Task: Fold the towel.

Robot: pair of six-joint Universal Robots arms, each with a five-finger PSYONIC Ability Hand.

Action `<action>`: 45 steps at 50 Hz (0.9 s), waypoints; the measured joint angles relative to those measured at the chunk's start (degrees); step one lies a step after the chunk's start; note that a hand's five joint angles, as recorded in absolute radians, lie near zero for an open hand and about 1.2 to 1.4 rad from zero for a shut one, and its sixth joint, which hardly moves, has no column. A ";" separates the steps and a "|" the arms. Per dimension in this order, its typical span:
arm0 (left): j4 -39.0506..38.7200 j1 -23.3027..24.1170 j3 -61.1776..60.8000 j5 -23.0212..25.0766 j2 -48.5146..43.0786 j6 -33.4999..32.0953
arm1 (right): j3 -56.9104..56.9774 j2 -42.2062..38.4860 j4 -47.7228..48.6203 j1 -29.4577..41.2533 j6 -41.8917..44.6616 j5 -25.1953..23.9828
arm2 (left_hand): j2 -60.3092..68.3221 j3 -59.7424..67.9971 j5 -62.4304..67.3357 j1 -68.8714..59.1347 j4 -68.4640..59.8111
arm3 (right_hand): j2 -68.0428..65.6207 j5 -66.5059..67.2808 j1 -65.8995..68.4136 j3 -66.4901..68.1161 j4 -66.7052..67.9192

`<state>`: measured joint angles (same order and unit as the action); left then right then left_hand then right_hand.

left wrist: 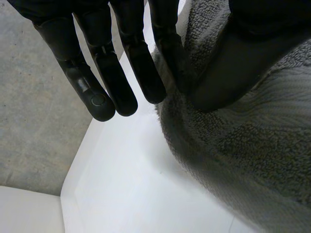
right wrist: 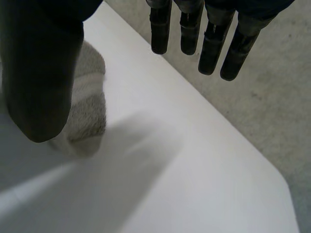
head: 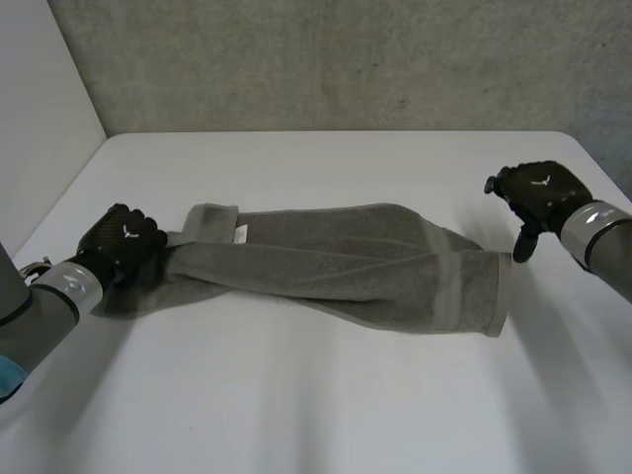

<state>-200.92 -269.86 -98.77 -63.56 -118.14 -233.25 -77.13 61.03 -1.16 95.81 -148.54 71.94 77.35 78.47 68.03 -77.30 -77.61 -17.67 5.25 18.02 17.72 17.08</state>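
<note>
The soft, limp towel lies rumpled across the table, its 9 o'clock end pinched by the left hand, while the right hand hangs open near the 3 o'clock end, whose corners look the best hold.

The left hand hides the towel end beneath it.
</note>
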 measured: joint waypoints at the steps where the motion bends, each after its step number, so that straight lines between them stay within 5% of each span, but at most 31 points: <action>1: 0.04 -0.12 0.11 -0.03 0.02 0.25 | 0.08 0.86 -1.10 -0.04 0.39 -0.40 | 0.00 0.01 0.00 0.00 0.00 | 0.00 0.00 0.00 0.00 0.00; 5: 0.72 -0.56 0.80 -0.14 0.22 2.73 | 0.41 3.16 -5.64 -0.13 2.11 -1.76 | 0.00 0.04 0.00 0.00 0.00 | 0.00 0.00 0.00 0.00 0.00; 15: 7.27 -2.05 5.05 1.03 3.08 20.92 | -3.22 7.76 -16.67 0.14 9.80 -4.36 | 0.00 0.12 0.00 0.00 0.00 | -0.32 2.55 0.38 0.26 0.40; 18: 8.41 -2.37 4.73 2.36 4.20 23.24 | -6.67 9.56 -16.14 0.05 11.59 -5.10 | -7.53 -8.64 -7.66 7.45 7.99 | -2.92 6.57 3.09 2.80 3.58; 25: 9.31 -5.18 -1.12 6.53 10.34 23.58 | -15.64 14.27 -12.70 -0.42 13.20 -7.48 | -33.50 -34.56 -34.26 33.44 33.92 | -12.86 15.92 12.79 13.11 13.69; 36: 13.65 -8.73 -12.59 12.75 20.68 22.79 | -27.59 20.04 -11.07 -1.70 13.22 -13.79 | -33.85 -34.97 -34.75 33.79 34.09 | -12.70 15.44 12.63 13.02 13.61; 45: 16.16 -8.56 -14.64 12.65 16.53 16.74 | -30.87 16.37 -3.85 -1.96 13.42 -17.71 | -34.30 -35.53 -35.34 34.21 34.37 | -8.49 8.83 8.02 8.33 8.58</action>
<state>-184.75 -278.42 -113.41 -50.91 -101.61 -216.52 -108.00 77.40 -5.01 93.86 -135.12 54.23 43.05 42.94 32.69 -43.10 -43.24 -26.16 14.07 26.03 26.05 25.66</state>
